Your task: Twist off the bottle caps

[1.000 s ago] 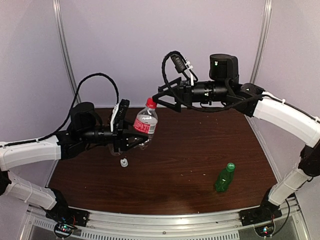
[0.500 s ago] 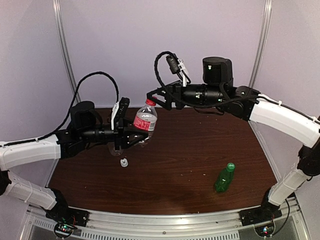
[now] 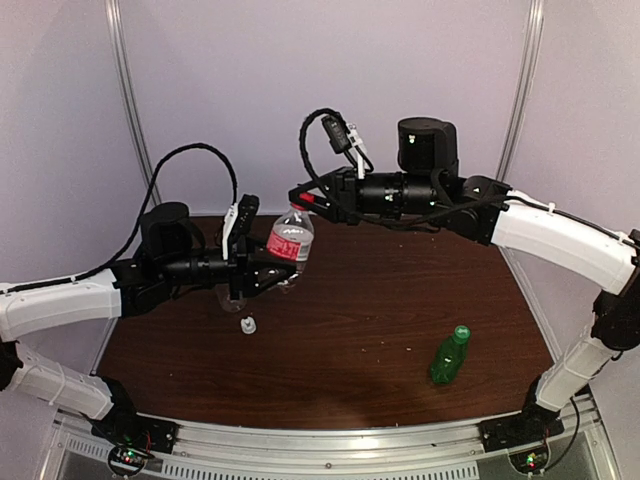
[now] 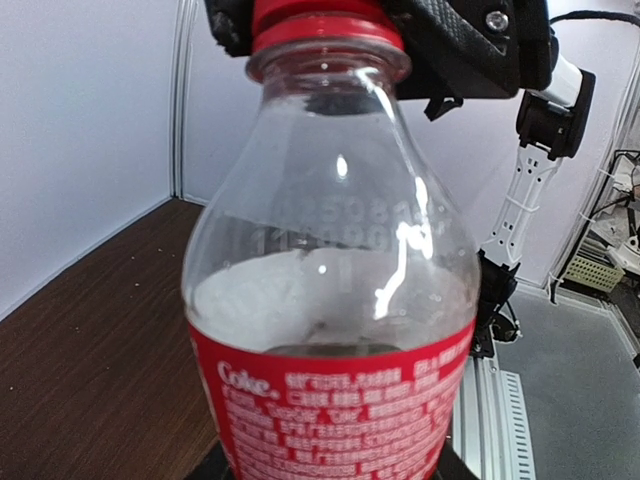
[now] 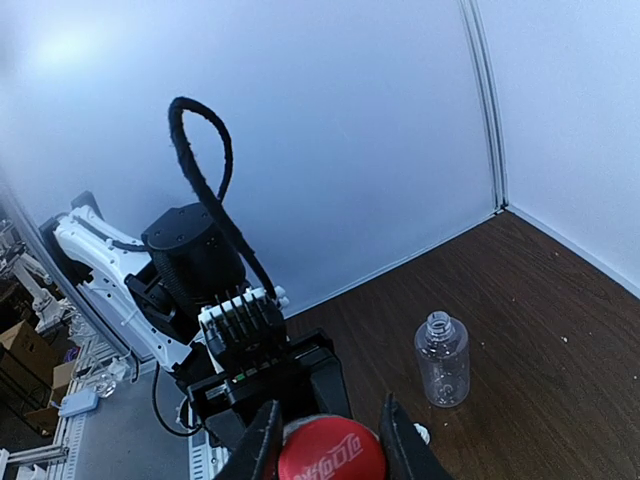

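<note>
My left gripper (image 3: 272, 278) is shut on the body of a clear Coke bottle (image 3: 291, 243) with a red label and holds it upright above the table. On top of the bottle sits the round red cap (image 5: 330, 452), and my right gripper (image 5: 322, 440) is shut on it from the side, one finger on each side. A white nozzle-shaped cap (image 3: 247, 324) lies loose on the table below the left gripper. Lying on its side at the right is a green bottle (image 3: 448, 358) with its green cap (image 3: 461, 331) on.
A small clear bottle (image 5: 441, 358) with an open neck stands on the brown table (image 3: 380, 300) beside the left arm. Pale walls close the back and sides. A metal rail (image 3: 330, 445) runs along the near edge.
My right gripper has moved left and down over the bottle's top and closed on the red cap. The left gripper and the bottle have hardly moved.
</note>
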You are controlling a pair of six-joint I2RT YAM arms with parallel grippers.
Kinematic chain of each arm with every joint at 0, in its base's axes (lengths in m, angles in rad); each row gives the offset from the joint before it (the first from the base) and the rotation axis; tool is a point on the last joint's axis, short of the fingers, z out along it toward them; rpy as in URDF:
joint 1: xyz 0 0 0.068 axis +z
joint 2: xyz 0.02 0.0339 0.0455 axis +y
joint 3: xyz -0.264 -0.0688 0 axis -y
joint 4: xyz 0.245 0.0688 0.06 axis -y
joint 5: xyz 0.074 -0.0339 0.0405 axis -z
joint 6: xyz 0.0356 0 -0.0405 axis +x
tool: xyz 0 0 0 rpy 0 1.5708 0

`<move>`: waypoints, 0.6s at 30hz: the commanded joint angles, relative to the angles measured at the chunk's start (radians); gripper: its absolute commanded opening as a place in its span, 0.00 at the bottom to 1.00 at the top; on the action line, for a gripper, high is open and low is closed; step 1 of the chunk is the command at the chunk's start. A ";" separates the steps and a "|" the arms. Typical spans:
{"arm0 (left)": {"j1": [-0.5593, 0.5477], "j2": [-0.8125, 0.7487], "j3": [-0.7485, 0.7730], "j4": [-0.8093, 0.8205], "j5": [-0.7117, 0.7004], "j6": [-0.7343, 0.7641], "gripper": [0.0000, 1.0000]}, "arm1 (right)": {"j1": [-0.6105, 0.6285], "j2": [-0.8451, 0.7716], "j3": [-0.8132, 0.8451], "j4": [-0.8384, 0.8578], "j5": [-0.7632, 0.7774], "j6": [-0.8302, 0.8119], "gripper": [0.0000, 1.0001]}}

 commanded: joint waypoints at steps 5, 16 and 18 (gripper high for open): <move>0.003 -0.030 0.004 0.060 0.042 0.026 0.16 | -0.044 -0.009 -0.026 0.066 -0.256 -0.161 0.08; 0.003 -0.045 -0.035 0.146 0.185 0.004 0.16 | -0.142 0.085 0.117 -0.164 -0.707 -0.498 0.32; 0.003 -0.050 -0.038 0.138 0.173 0.009 0.16 | -0.143 0.073 0.100 -0.123 -0.645 -0.443 0.39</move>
